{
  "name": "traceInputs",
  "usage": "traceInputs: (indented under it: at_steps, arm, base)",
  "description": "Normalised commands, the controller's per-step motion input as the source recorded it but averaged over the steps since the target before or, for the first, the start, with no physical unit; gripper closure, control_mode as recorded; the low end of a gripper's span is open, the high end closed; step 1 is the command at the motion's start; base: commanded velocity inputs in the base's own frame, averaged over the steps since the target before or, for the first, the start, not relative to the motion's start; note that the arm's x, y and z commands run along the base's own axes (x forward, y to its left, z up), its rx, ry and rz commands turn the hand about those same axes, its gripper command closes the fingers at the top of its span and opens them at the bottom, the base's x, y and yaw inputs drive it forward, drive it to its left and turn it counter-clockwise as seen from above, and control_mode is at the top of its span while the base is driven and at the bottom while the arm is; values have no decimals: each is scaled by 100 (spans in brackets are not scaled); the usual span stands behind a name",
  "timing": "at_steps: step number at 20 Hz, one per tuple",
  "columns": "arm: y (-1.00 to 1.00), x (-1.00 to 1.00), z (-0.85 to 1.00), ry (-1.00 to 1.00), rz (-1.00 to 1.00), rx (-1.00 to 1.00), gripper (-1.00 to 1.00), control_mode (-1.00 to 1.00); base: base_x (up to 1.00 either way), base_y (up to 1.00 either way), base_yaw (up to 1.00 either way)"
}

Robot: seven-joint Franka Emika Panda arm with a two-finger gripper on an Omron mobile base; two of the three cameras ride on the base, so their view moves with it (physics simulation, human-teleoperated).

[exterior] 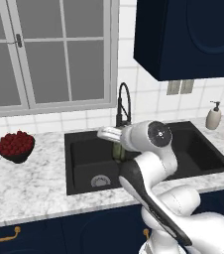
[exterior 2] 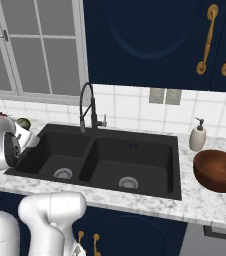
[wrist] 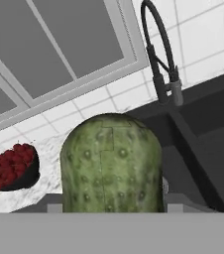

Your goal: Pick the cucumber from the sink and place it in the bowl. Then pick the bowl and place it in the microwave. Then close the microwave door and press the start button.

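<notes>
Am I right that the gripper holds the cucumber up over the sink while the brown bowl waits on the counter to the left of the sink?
Not quite: the bowl sits on the counter to the right of the sink, beside the soap dispenser, as the right base view shows. The gripper does hold the cucumber up over the sink.

No text, label, brand, number or sign can be read anywhere in these views.
</notes>
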Motion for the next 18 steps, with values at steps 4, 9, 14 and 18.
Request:
traceInputs:
  at_steps: [4,9,14,18]
  arm:
    - [-69,-68,85,7,0,-8,100,-100]
    - [-61,-61,47,9,-7,-17,100,-100]
    - [-58,-46,6,1,-13,-15,100,-100]
    - [-57,-22,0,1,-16,-16,100,-100]
  base:
    - [0,0,0]
    - [0,0,0]
    - [0,0,0]
    - [0,0,0]
